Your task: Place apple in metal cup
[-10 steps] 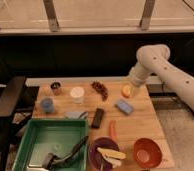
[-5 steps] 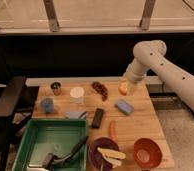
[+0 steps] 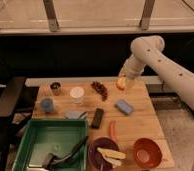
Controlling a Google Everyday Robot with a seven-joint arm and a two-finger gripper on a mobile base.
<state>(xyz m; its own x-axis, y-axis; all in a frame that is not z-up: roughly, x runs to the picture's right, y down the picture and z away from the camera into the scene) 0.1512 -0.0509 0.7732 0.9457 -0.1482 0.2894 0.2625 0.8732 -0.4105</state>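
The apple [image 3: 120, 83], small and yellow-orange with a reddish blush, is held in my gripper [image 3: 123, 81] high above the back right part of the wooden table [image 3: 135, 122]. The gripper hangs from the white arm that reaches in from the right, and it is shut on the apple. The metal cup [image 3: 55, 88], small, silver and dark inside, stands upright at the table's back left, well to the left of the gripper.
A white cup [image 3: 77, 94] and a blue cup [image 3: 47, 105] stand near the metal cup. Between cup and gripper lies a dark red bunch [image 3: 100, 89]. A blue sponge [image 3: 124, 106], black block [image 3: 97, 117], carrot-like thing [image 3: 112, 130], red bowl [image 3: 147, 152], purple bowl [image 3: 105, 152] and green bin [image 3: 50, 142] lie nearer.
The gripper has moved left and slightly up with the apple in it, away from the table's right edge. Nothing else moved.
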